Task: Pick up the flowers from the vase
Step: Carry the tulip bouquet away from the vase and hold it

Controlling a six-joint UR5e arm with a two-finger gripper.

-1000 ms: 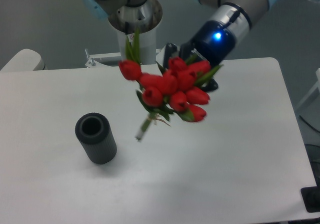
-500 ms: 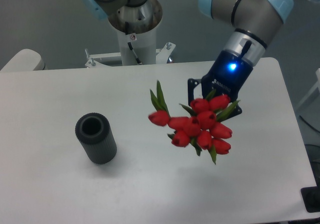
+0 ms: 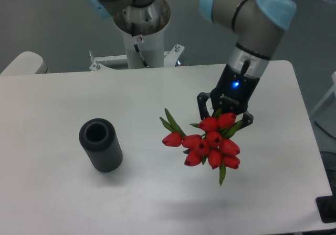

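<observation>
The flowers (image 3: pixel 207 144), a bunch of red tulip buds with narrow green leaves, hang over the right half of the white table, clear of the vase. My gripper (image 3: pixel 224 115) reaches down from above and is shut on the bunch; its fingertips and the stems are hidden behind the buds. The vase (image 3: pixel 100 144), a small dark grey ribbed cylinder with an open round mouth, stands empty on the left part of the table, well apart from the bunch.
The arm's white base column (image 3: pixel 140 30) rises behind the table's far edge. The white table (image 3: pixel 273 193) ends at the right near a dark object (image 3: pixel 328 208) in the lower right corner. A pale rounded object (image 3: pixel 23 63) sits at the far left.
The gripper has carried the flowers from above the table's back middle to the right and down toward the front. The bunch has turned so the stems no longer show. The vase has not moved.
</observation>
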